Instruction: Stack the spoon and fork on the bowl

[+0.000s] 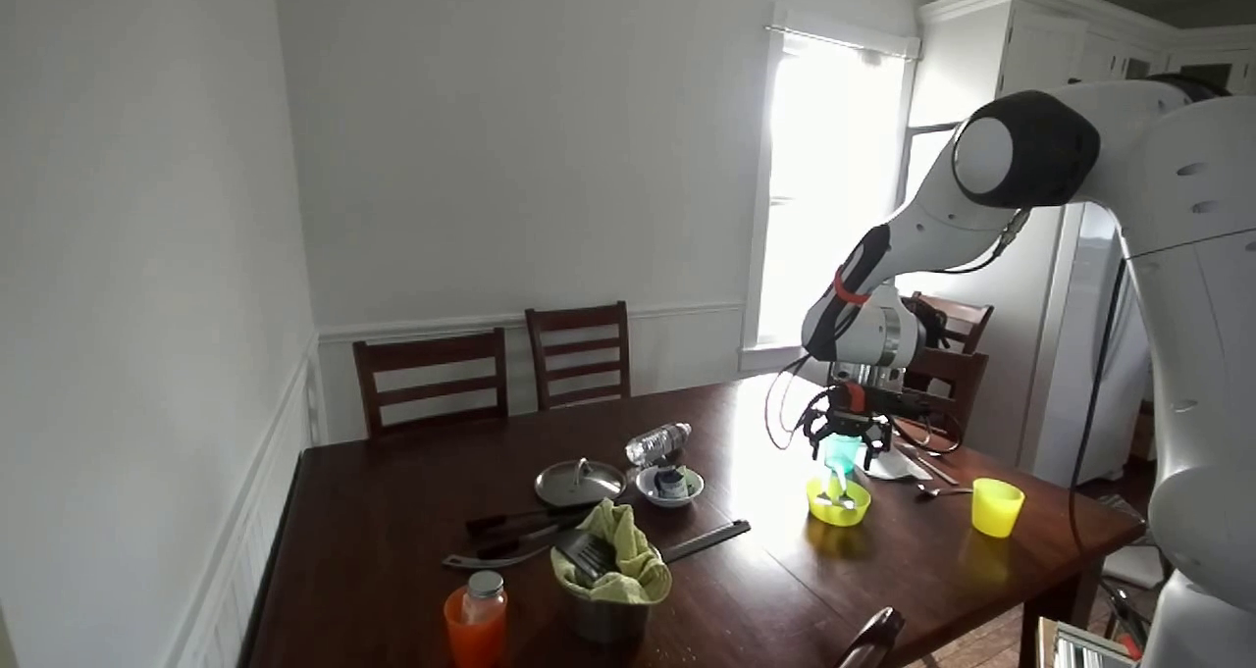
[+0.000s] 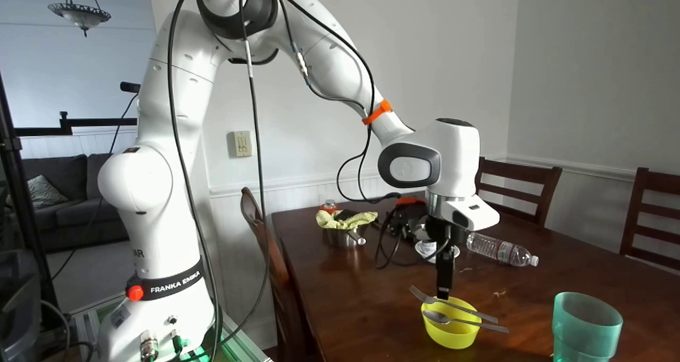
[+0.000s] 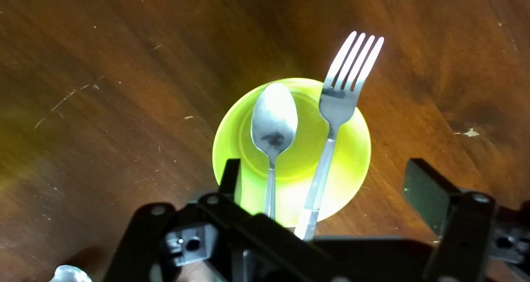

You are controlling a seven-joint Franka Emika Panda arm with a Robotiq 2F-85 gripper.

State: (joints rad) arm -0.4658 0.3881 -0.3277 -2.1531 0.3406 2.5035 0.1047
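The small yellow-green bowl [image 3: 356, 162] stands upright on the table; it shows in both exterior views [image 1: 837, 517] [image 2: 451, 339]. A silver fork [image 3: 338, 106] lies across its rim, tines past one side and handle past the other. A silver spoon [image 3: 274, 120] lies beside the fork, its head within the bowl's opening and its handle over the rim. Both also show in an exterior view, fork [image 2: 481, 314] and spoon [image 2: 438, 317]. My gripper [image 3: 327, 182] is open and empty just above the bowl; the handle ends are hidden behind it in the wrist view.
A teal cup [image 2: 587, 325] stands near the bowl. A yellow cup [image 1: 997, 508] stands beside more cutlery [image 1: 942, 491]. Farther along are a water bottle [image 1: 657, 444], a white bowl [image 1: 695, 491], a lid [image 1: 564, 487], a pot with a cloth [image 1: 613, 614] and an orange cup [image 1: 478, 639].
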